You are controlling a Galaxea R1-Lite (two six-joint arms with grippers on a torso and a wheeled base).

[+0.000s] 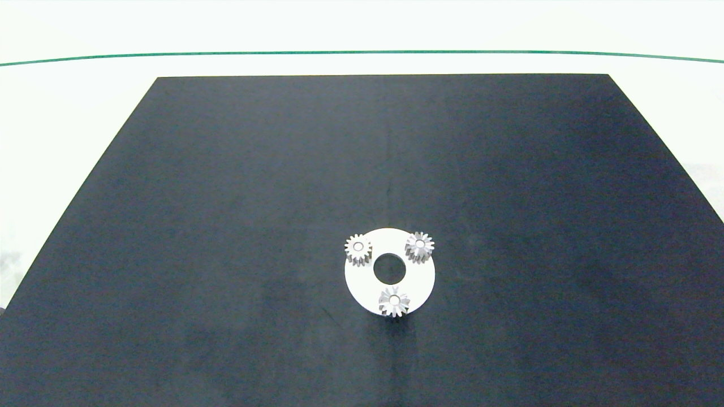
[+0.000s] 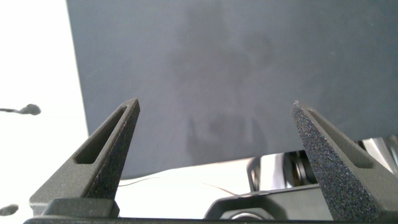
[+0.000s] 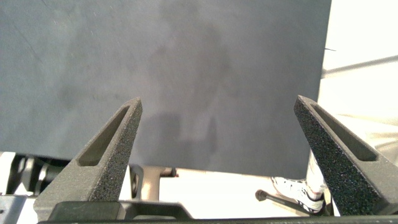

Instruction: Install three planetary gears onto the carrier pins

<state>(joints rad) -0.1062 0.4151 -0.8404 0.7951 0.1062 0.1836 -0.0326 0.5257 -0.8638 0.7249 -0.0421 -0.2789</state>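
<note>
Nearest the head camera lies the gear [image 1: 393, 302] at 6 o'clock on the white disc [image 1: 419, 276], seated on its pin with the pale pin end showing in its centre hole. Two further planetary gears sit at about 10 o'clock [image 1: 358, 249] and 2 o'clock [image 1: 419, 246] of the disc, each likewise threaded on one of the carrier pins; the 10 o'clock gear overhangs the disc rim slightly. All three gears lie flat, bores and axes pointing straight up from the disc, teeth radiating outward. Between them the disc's large centre hole [image 1: 389, 268] shows the dark mat [image 1: 226, 226] beneath. Disc and gears rest on the mat, slightly below the middle of the head view; the mat covers a pale surface [image 1: 68, 113] crossed by a thin green line [image 1: 362, 52].

Neither arm enters the head view. Left gripper [image 2: 216, 118]: jaws released, spread wide, empty, hovering over bare mat near its edge. Right gripper [image 3: 219, 118]: jaws released, spread wide, empty, likewise over bare mat near an edge; beyond that edge a person's shoe [image 3: 297, 188] is visible on the floor.
</note>
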